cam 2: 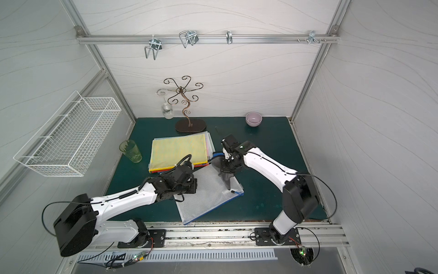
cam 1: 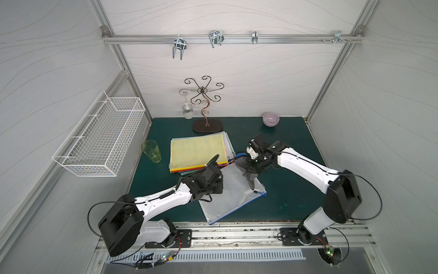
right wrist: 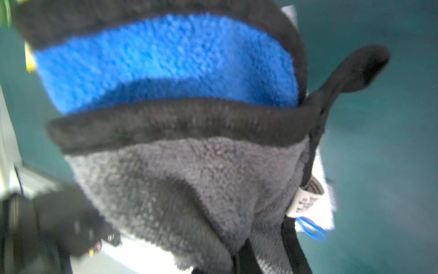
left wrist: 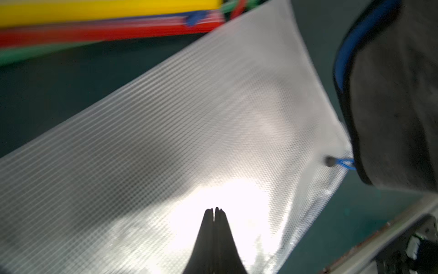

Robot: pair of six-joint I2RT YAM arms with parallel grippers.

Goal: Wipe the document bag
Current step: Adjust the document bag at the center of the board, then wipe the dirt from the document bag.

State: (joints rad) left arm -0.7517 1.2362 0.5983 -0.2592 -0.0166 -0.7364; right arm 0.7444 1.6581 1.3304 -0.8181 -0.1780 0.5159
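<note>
1. Position of the work piece. The document bag (cam 1: 233, 199), a clear mesh pouch with a blue edge, lay flat and askew on the green tabletop (cam 1: 291, 189). It sat in the lower middle of both top views, with one corner at the tabletop's near edge. Its uppermost corner lay just beside a stack of coloured folders (cam 1: 199, 149).
2. Wiping tool. A cloth (right wrist: 189, 178), grey and blue with black binding, hung bunched from the right hand (cam 1: 254, 166) over the upper right part of the bag. Its lowest tip reached down close to the zip pull (cam 1: 255, 191). Whether the cloth pressed on the mesh or only brushed it could not be told.
3. Progress (judged). The wipe appeared to be under way rather than finished, since the cloth was over only one corner region. No dirt or streak was visible to separate wiped mesh from unwiped. The large part of the bag toward the bottom of the frame probably remained to be covered.
4. Left arm. It stretched from the lower left of the frame toward the centre, wrist bent downward, with the left hand (left wrist: 214, 210) over the bag's left margin. In the left wrist view its fingertips met with no gap and held nothing. They were moving clear above the mesh, not steadying the bag.
5. Right arm. It reached in from the lower right of the frame, elbow raised, hand pointing down. The cloth hid the jaws, which were clamped on it.
</note>
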